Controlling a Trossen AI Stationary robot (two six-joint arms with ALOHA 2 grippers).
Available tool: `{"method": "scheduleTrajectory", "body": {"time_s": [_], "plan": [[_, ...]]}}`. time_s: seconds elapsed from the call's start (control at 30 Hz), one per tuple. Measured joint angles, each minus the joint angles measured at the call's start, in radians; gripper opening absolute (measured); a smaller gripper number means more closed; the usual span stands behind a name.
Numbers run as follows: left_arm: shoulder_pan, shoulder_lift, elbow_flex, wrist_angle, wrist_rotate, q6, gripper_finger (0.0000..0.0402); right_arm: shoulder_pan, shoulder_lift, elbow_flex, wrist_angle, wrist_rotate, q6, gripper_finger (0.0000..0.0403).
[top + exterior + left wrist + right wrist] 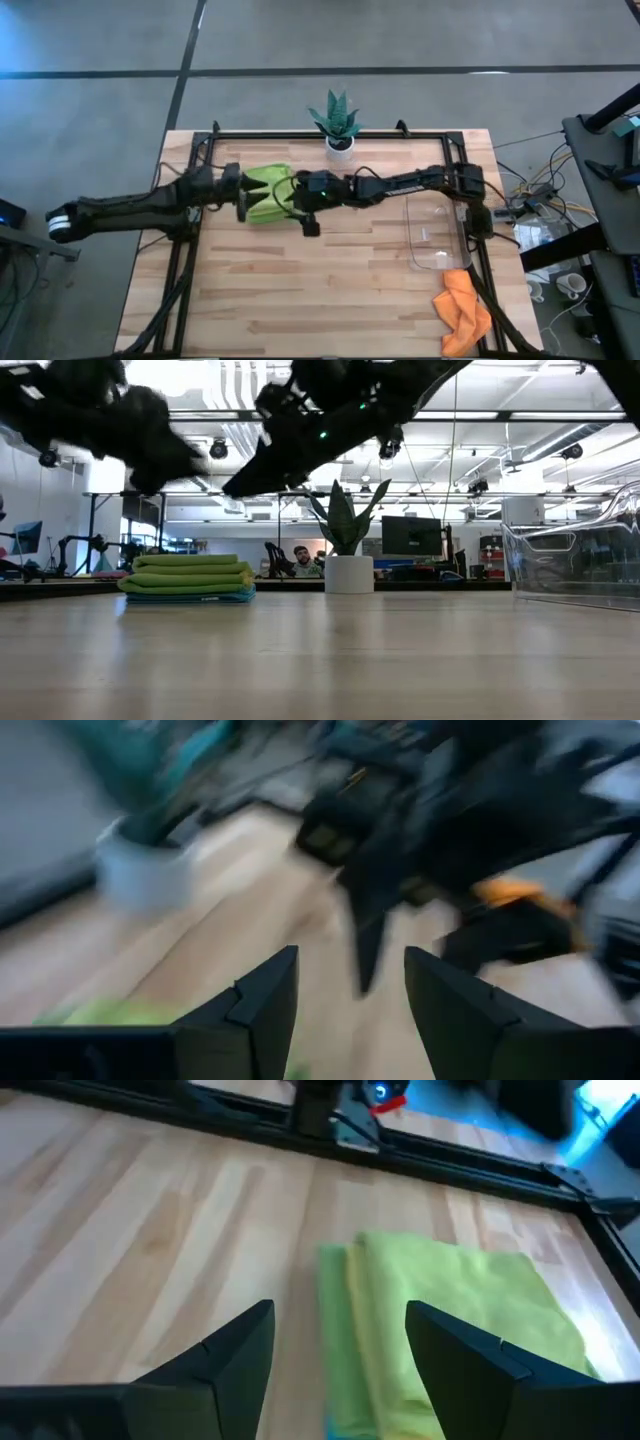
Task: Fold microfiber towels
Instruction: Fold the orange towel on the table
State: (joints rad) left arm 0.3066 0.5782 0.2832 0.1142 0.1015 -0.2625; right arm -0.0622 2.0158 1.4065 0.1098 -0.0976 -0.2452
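A stack of folded towels (268, 193) lies on the table at the far middle: lime green on top, yellow under it, light blue at the bottom (188, 597); it also shows in the right wrist view (450, 1320). An orange towel (465, 310) lies crumpled at the near right corner. My left gripper (243, 196) hovers open at the stack's left side. My right gripper (300, 205) hovers open at the stack's right side, above the table. Both are empty.
A small potted plant (337, 125) stands at the far edge, behind the stack. A clear plastic tray (437, 235) stands at the right. A black frame (300, 135) runs along the table's far and side edges. Bare wood lies in front of the stack.
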Motion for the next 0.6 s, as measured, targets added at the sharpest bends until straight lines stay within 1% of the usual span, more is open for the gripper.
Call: {"method": "scheduleTrajectory", "body": {"time_s": [0.07, 0.13, 0.23, 0.33, 0.43, 0.53, 0.6], "plan": [[-0.069, -0.038, 0.000, 0.042, 0.012, 0.034, 0.0168, 0.032, -0.046, -0.052, 0.007, 0.040, -0.021, 0.0224], [-0.158, -0.051, -0.001, 0.079, 0.012, 0.071, 0.0168, 0.072, -0.094, -0.091, 0.023, 0.104, -0.045, 0.0224], [-0.295, -0.019, -0.003, 0.162, -0.037, 0.110, 0.0168, 0.139, -0.155, -0.124, 0.001, 0.199, -0.048, 0.0224], [-0.414, 0.052, 0.001, 0.250, -0.133, 0.142, 0.0168, 0.209, -0.189, -0.131, -0.114, 0.262, -0.010, 0.0224], [-0.495, 0.143, 0.013, 0.335, -0.214, 0.149, 0.0168, 0.283, -0.205, -0.099, -0.258, 0.337, 0.051, 0.0224], [-0.545, 0.240, 0.015, 0.462, -0.246, 0.146, 0.0168, 0.362, -0.209, -0.051, -0.404, 0.435, 0.146, 0.0224], [-0.570, 0.308, 0.015, 0.542, -0.250, 0.145, 0.0168, 0.412, -0.209, -0.019, -0.494, 0.463, 0.237, 0.0224]]}}
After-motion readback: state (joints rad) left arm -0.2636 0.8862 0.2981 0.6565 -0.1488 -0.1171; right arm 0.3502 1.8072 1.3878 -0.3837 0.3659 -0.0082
